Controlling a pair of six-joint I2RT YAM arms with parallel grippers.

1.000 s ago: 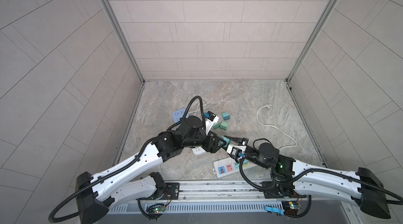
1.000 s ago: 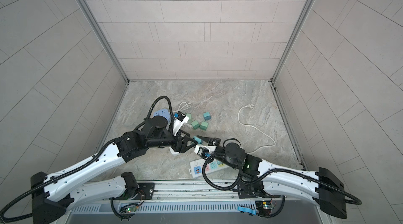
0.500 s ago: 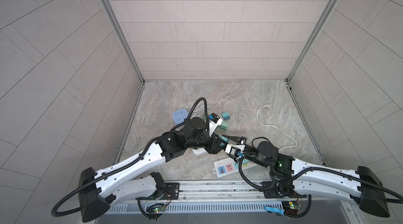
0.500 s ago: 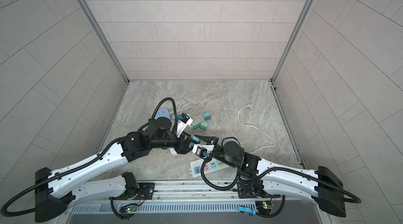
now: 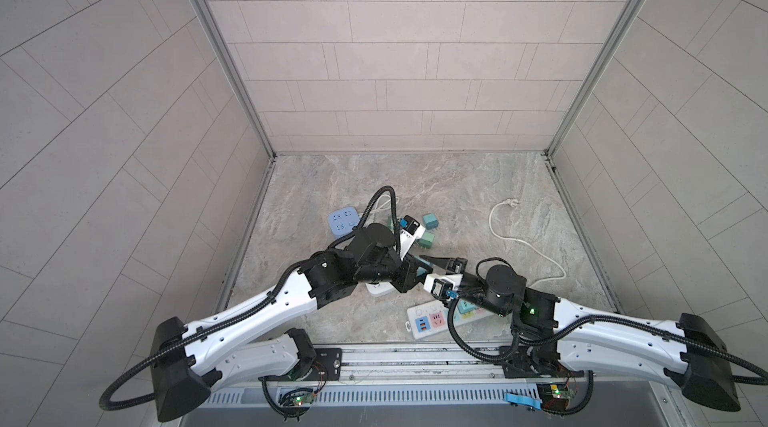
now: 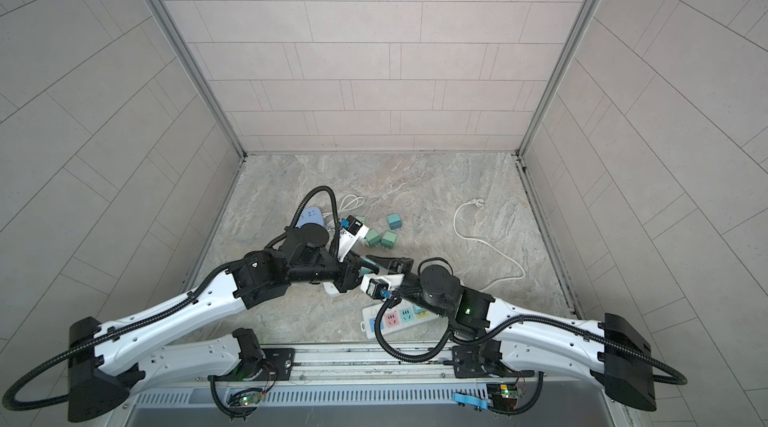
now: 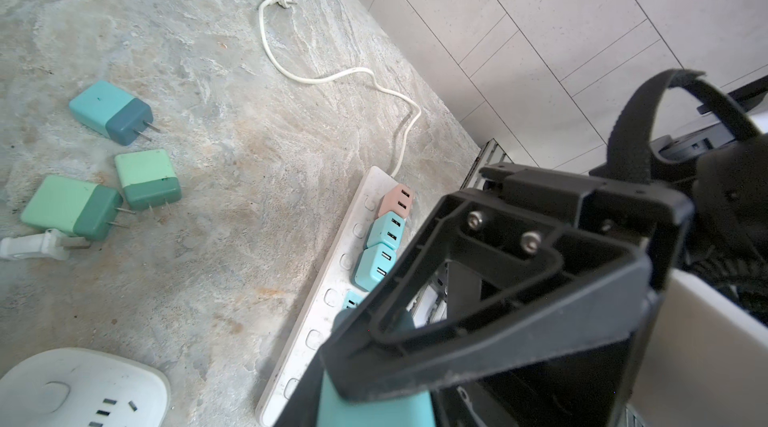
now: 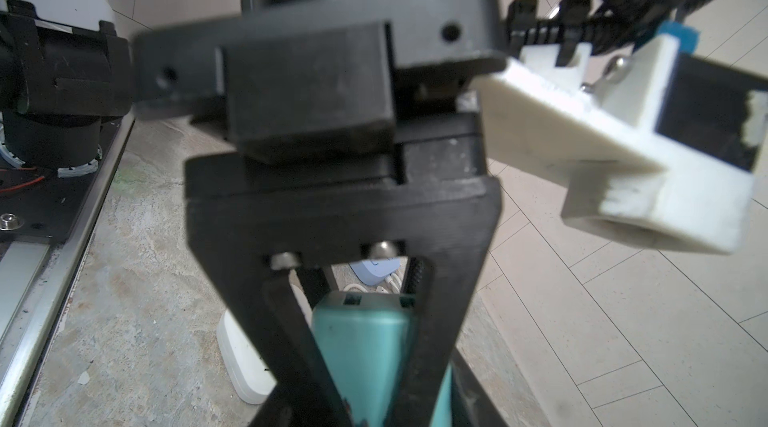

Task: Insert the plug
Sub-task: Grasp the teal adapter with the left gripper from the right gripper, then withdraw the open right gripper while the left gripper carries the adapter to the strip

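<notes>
A teal plug hangs above the floor at the centre, a sliver of it showing in both top views. My left gripper and right gripper meet head-on there, and both are shut on it. In the right wrist view the left gripper's black fingers press the plug's two sides. The left wrist view shows the plug with a right finger across it. The white power strip lies just below the right wrist, with several adapters plugged in.
Three loose teal and green plugs lie on the floor behind the grippers. A round white socket sits under the left arm, a blue socket block farther back. The strip's white cord trails right.
My left gripper has moved right to meet the right gripper and has closed from wide open onto the teal plug. The right gripper has stayed shut on the plug.
</notes>
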